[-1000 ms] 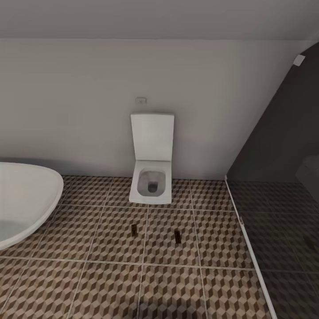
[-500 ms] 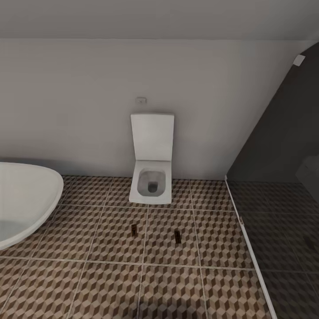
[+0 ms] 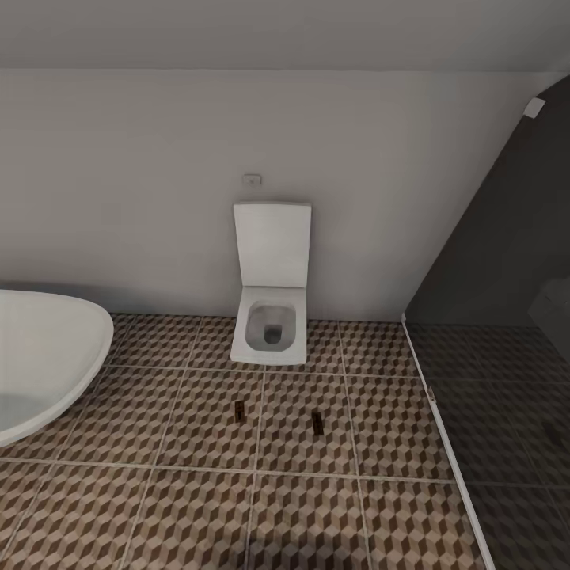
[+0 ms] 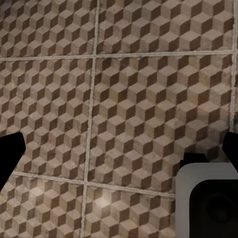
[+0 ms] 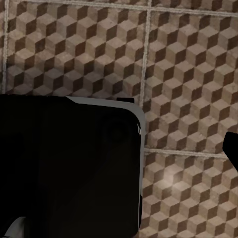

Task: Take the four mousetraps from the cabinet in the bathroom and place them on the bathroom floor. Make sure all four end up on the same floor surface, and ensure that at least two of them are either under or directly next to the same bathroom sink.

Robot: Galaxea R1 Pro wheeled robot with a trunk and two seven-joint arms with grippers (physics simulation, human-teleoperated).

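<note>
Brown-and-beige cube tiles of the bathroom floor (image 3: 380,507) carried two mousetraps (image 3: 238,408), both ahead of the robot, just in front of the white toilet (image 3: 271,317), each with its long axis running toward the wall, the second (image 3: 317,422) off to the right. A white tub rim (image 3: 55,348) curved in at the floor's left edge, a dark shower zone (image 3: 507,443) at the right. Both wrist cameras looked down on bare tile; whether either end effector was spread or pinched, I couldn't tell.
</note>
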